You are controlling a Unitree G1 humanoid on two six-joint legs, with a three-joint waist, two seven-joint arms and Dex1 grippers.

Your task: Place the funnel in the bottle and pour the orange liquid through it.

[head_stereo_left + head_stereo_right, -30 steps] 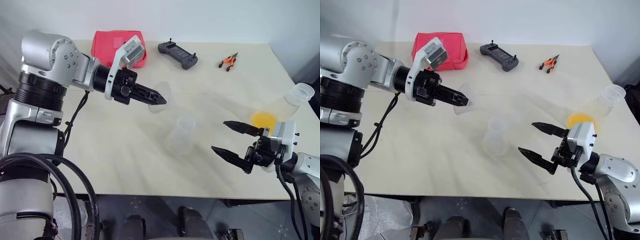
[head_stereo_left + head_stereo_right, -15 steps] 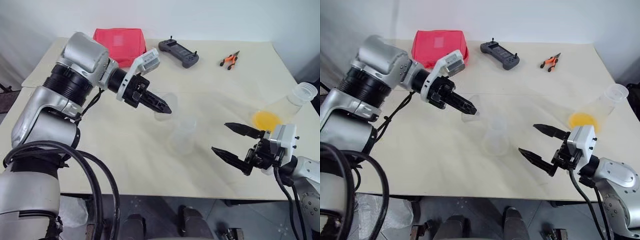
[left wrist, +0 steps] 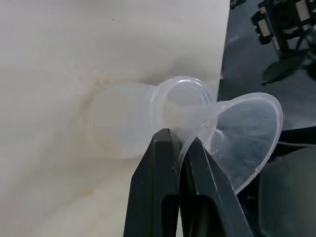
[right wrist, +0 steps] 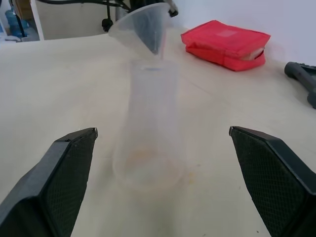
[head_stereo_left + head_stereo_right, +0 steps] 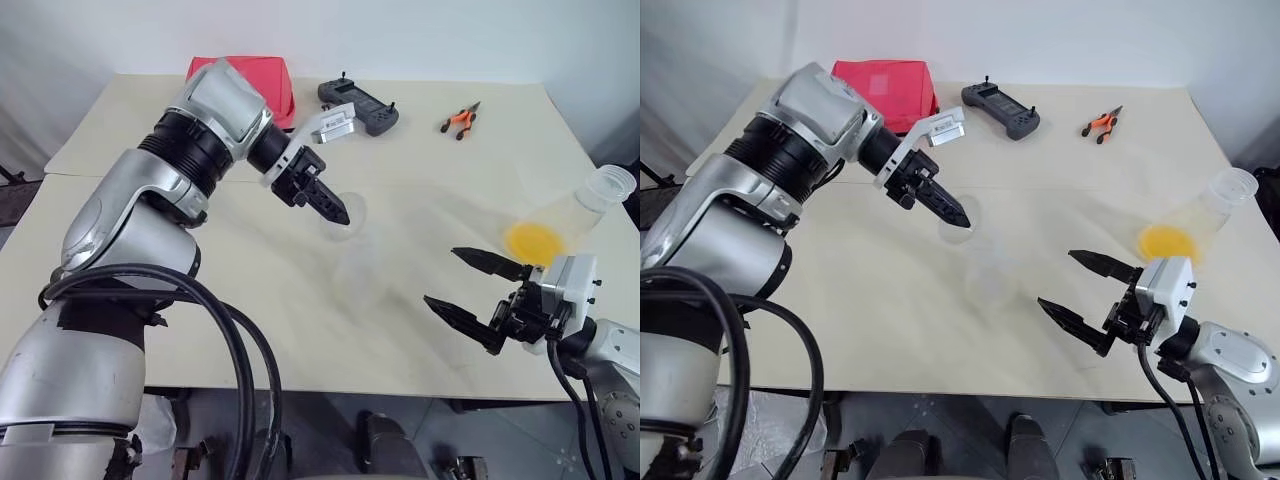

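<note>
The cream table [image 5: 250, 330] carries everything here, a wide pale top. At its far edge lies a red pouch [image 5: 275, 80], partly hidden by the left arm, with a dark handheld controller [image 5: 365, 105] beside it and orange-handled pliers [image 5: 457, 120] further toward the right. Near the right edge a second clear flask [image 5: 585, 205] with a ribbed neck stands upright, and the orange liquid [image 5: 532, 240] glows as a yellow-orange patch pooled at its bottom. The bottle [image 4: 148, 143], a clear conical flask, stands upright near the middle of the table, between the two arms and well apart from the second flask; a faint orange tinge shows at its base in the right wrist view. The left gripper [image 5: 338, 212] hangs just above the bottle's neck, pointing down and to the right, its two black fingers [image 3: 163, 197] pressed together on the rim of the funnel [image 3: 247, 143]. The funnel is tilted, its cone mouth off to one side and its narrow end right at the bottle's open mouth; whether the spout is inside the neck cannot be told. The right gripper [image 5: 478, 295] waits low near the table's near right corner, aimed at the bottle, its jaws wide apart and holding nothing.
</note>
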